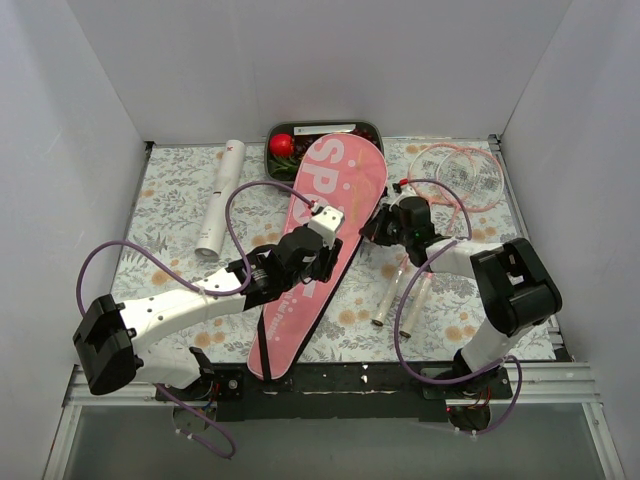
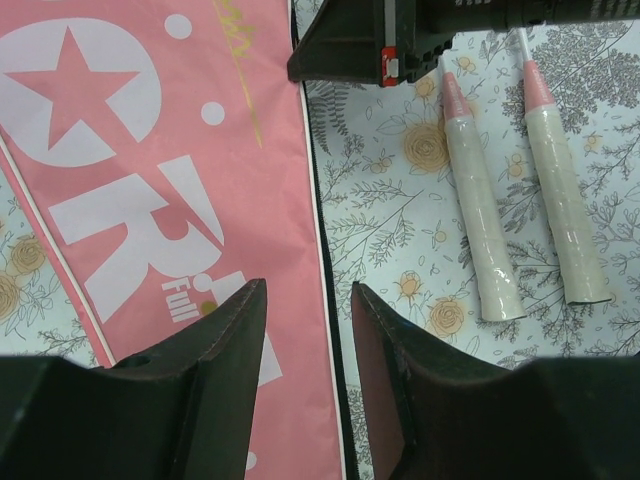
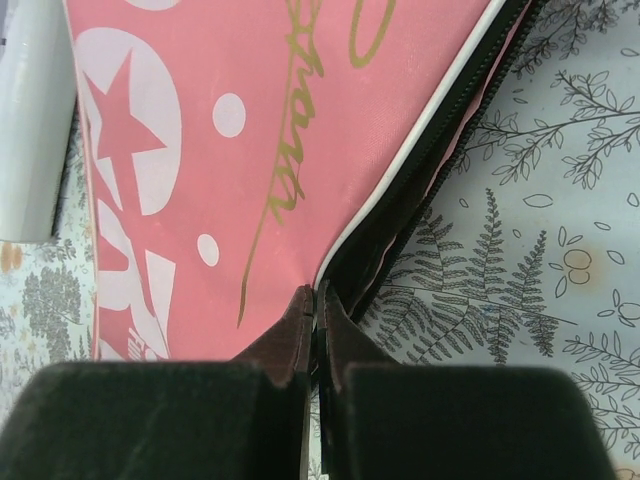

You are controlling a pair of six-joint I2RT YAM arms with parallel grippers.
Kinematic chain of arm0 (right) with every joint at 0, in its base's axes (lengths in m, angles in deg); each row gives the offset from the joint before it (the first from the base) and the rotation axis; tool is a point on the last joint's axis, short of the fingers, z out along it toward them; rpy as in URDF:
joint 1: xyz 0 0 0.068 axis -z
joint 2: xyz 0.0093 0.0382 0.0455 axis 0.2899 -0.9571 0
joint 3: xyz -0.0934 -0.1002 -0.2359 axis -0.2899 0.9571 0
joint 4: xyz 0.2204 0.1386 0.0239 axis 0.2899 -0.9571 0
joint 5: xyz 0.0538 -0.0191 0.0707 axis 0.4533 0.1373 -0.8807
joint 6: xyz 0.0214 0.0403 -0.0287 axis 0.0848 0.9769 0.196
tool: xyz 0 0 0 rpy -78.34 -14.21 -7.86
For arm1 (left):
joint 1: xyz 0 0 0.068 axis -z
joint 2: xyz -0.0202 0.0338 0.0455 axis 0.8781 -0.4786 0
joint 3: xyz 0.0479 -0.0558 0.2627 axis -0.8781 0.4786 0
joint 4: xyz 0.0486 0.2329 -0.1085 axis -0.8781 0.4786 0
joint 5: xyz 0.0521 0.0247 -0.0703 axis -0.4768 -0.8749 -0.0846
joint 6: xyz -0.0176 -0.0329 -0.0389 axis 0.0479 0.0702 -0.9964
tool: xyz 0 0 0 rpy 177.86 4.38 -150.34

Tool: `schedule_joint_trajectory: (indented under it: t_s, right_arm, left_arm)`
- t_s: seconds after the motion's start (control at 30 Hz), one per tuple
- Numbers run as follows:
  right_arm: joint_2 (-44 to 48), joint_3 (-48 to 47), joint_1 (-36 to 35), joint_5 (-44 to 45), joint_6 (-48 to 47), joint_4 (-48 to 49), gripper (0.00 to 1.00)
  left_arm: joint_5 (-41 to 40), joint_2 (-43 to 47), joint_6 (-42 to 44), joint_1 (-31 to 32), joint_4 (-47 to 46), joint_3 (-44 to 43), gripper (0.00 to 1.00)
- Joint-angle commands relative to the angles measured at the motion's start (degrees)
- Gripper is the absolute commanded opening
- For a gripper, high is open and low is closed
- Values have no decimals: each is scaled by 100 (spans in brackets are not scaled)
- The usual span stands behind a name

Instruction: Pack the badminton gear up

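The long pink bag (image 1: 340,175) with white lettering lies lengthwise down the middle of the table. My right gripper (image 1: 374,228) is shut on its black right edge, pinching the edging (image 3: 420,170), which gapes slightly there. My left gripper (image 1: 328,257) hovers lower along the same edge, open, its jaws astride the black edging (image 2: 320,250) without touching it. Two pink rackets lie to the right, their heads (image 1: 465,175) at the back and their pale handles (image 2: 480,220) (image 2: 562,210) side by side. The white tube (image 1: 220,200) lies left of the bag.
A grey tray (image 1: 362,128) with a red ball (image 1: 281,145) stands at the back, partly under the bag's wide end. White walls close in the table on three sides. Purple cables loop off both arms.
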Motion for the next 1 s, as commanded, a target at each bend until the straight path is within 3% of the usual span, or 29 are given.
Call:
schedule_joint_trajectory:
  t_s: [0.0, 0.2, 0.27, 0.3, 0.4, 0.77, 0.97]
  right_arm:
    - [532, -259, 12, -94, -86, 157, 1]
    - [892, -285, 12, -261, -69, 113, 1]
    - [1042, -285, 4, -322, -77, 86, 1]
    - [1086, -285, 4, -331, -69, 43, 1]
    - [1236, -329, 4, -349, -112, -54, 1]
    - [1578, -391, -75, -463, -130, -274, 1]
    - [1737, -426, -102, -472, -156, -345, 1]
  left_arm:
    - [-70, 154, 76, 16, 10, 80, 39]
    - [-114, -136, 181, 16, -95, 124, 48]
    - [-61, -251, 199, 25, -130, 89, 59]
    - [-44, -260, 216, 16, -243, 71, 72]
    - [53, -339, 330, 25, -393, -25, 80]
    - [-711, -1156, 708, 297, -649, -570, 83]
    - [-1519, -1560, 946, 587, -710, -746, 82]
